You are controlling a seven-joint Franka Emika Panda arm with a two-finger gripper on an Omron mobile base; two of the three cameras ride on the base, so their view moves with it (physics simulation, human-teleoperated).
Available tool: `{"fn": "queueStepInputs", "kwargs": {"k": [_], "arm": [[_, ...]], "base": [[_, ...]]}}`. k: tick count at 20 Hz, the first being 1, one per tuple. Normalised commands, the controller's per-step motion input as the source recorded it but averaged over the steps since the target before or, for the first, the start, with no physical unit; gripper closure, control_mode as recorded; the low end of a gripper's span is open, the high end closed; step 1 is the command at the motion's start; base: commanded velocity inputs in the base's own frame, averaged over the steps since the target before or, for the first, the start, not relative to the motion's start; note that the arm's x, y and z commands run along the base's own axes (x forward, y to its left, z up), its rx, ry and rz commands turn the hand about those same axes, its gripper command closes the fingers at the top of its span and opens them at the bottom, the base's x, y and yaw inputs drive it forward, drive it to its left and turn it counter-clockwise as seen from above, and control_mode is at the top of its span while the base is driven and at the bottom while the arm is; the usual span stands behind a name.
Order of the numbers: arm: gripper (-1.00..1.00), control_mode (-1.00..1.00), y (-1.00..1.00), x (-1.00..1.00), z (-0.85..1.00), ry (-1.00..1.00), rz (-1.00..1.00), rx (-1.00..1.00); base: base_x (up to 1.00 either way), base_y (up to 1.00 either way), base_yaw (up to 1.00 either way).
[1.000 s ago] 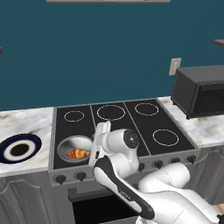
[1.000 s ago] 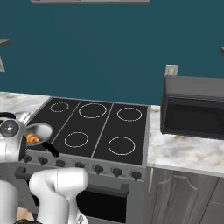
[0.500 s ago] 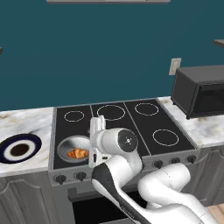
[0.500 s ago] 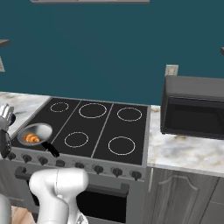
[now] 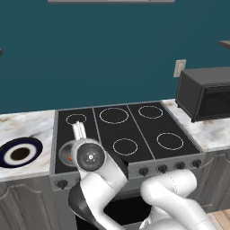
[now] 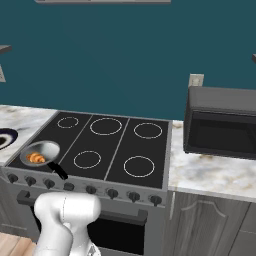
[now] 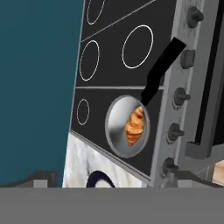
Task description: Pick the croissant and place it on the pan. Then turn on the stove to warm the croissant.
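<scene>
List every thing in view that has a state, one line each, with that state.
croissant: lying in the pan.
pan: upright on the stove's front left burner, handle toward the knobs.
stove: no burner glowing.
microwave: door shut.
plate: on the counter, bare.

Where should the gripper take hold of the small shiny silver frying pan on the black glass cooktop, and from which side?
By its short black handle, probably. It juts from the small shiny silver frying pan toward the cooktop's grey front panel of dark knobs, free of the golden croissant in the bowl. Come from the front, jaws spanning the handle's narrow width; the round rim offers less purchase.
</scene>
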Motion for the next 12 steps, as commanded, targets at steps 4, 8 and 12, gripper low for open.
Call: {"fn": "queueStepInputs", "kwargs": {"k": [4, 8, 12], "arm": [[-1.0, -1.0, 0.0, -0.36, -0.41, -0.18, 0.0, -0.32], [-1.0, -1.0, -0.02, -0.26, -0.64, -0.12, 0.0, -0.26], [-1.0, -1.0, 0.0, -0.07, -0.61, -0.01, 0.0, -0.27]], "base": [[0.0, 0.0, 0.0], [0.0, 0.0, 0.0], [0.0, 0.0, 0.0]]}}
